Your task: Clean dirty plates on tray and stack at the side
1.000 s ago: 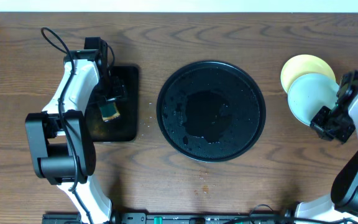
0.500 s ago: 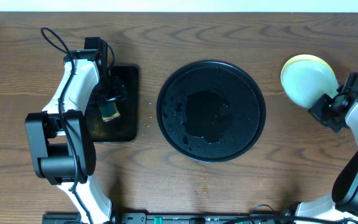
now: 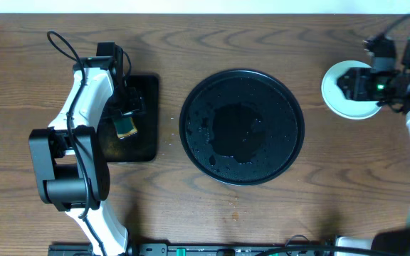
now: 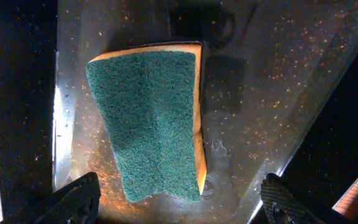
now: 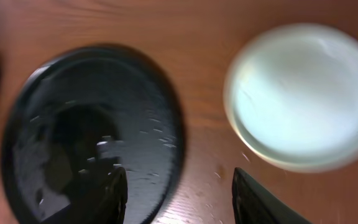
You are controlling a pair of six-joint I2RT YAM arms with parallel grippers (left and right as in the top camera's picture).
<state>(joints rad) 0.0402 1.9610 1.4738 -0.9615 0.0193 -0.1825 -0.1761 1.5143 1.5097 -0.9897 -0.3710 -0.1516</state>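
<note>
Here, the large round glossy black tray (image 3: 276, 96) at table centre holds water droplets. A pale blue-white round plastic plate (image 5: 297, 93) sits right of it, below the right gripper (image 5: 182, 199), jaws spread. The left gripper (image 4: 179, 202), jaws apart, hovers over a green-and-yellow sponge (image 4: 148, 124) lying in a small rectangular black tray (image 3: 146, 135).

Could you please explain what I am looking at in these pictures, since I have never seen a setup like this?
These are two robot arms at a wooden table. One picture looks down from above; the other two come from a camera on each wrist. In the middle lies a wet round black tray. The left end effector hangs open over a green sponge on a small black tray. The right end effector is open, near a pale plate on the right. Neither holds anything.
</note>
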